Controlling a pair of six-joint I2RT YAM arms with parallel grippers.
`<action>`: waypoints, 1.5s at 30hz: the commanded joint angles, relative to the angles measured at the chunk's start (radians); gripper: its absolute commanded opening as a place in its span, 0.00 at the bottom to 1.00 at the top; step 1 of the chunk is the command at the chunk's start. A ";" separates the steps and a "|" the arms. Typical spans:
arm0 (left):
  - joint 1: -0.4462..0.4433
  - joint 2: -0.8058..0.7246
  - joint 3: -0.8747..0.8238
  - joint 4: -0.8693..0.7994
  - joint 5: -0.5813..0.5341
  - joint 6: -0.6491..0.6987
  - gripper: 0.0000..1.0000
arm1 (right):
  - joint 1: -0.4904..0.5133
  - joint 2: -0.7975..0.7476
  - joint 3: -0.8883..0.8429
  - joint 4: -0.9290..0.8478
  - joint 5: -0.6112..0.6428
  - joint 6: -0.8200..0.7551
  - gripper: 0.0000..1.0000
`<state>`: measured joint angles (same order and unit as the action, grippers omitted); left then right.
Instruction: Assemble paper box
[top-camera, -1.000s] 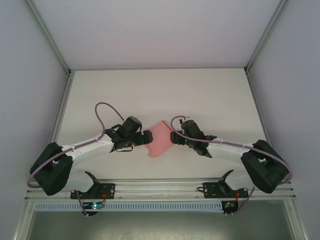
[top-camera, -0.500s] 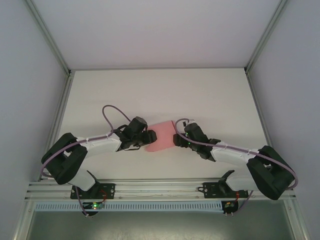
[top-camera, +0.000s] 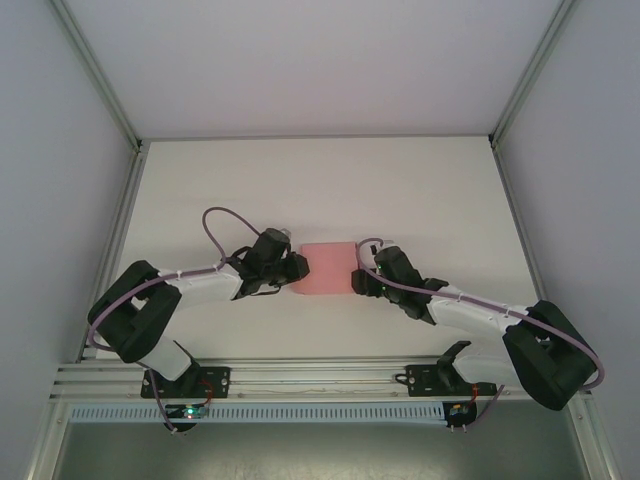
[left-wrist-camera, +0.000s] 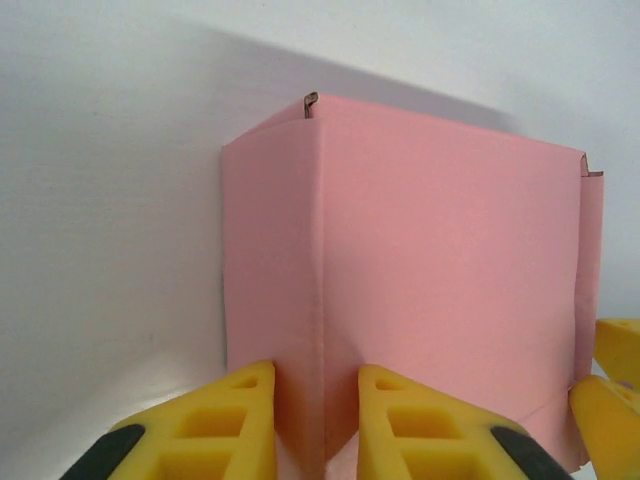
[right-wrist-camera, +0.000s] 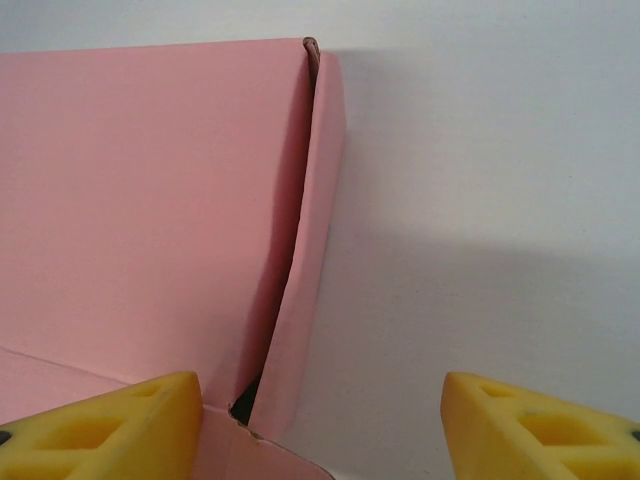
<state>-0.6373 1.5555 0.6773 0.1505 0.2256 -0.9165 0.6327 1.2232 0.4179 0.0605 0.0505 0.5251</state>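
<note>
ok so, starting at the left: my left arm (top-camera: 190, 285) has tucked in closer than it was a second ago. My left jaws were wide open back then and have now come together on the left end of the pink box (top-camera: 325, 268). On the left wrist view the two yellow pads (left-wrist-camera: 235, 425) sit either side of a folded crease, with card filling the gap between them. I'd call that a pinch on the box, not a hover.

Middle of the overhead view: a second ago the box sat skewed like a diamond. Now it lies square to the frame on the white tabletop (top-camera: 330, 180), just below center, right between my two wrists. It reads as a folded-up shape with creased sides rather than a flat sheet. My guess is the body is formed and what's left is tucking the ends shut.

Right side: my right arm (top-camera: 470, 312) has swung lower, and my right jaws stand wide open. On the right wrist view a side flap (right-wrist-camera: 305, 250) stands a little proud, with a dark gap behind it, close to the lower-left pad (right-wrist-camera: 110, 425). The other pad is well apart from the card. Nothing is gripped there, and that loose flap looks like the next job.

Logos or writing: none I can read, the card's plain pink.
</note>
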 joint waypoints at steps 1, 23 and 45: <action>0.023 0.024 -0.037 0.004 0.030 0.030 0.19 | -0.038 -0.025 0.006 -0.055 -0.037 -0.023 0.65; 0.131 -0.011 -0.245 0.376 0.241 -0.015 0.00 | -0.247 0.049 0.050 0.130 -0.601 0.122 0.79; 0.137 -0.001 -0.225 0.474 0.307 0.068 0.21 | -0.230 0.192 0.070 0.329 -0.753 0.229 0.46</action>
<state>-0.5018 1.5997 0.4259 0.6861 0.5159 -0.9421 0.4007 1.4422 0.4942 0.3122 -0.6460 0.7353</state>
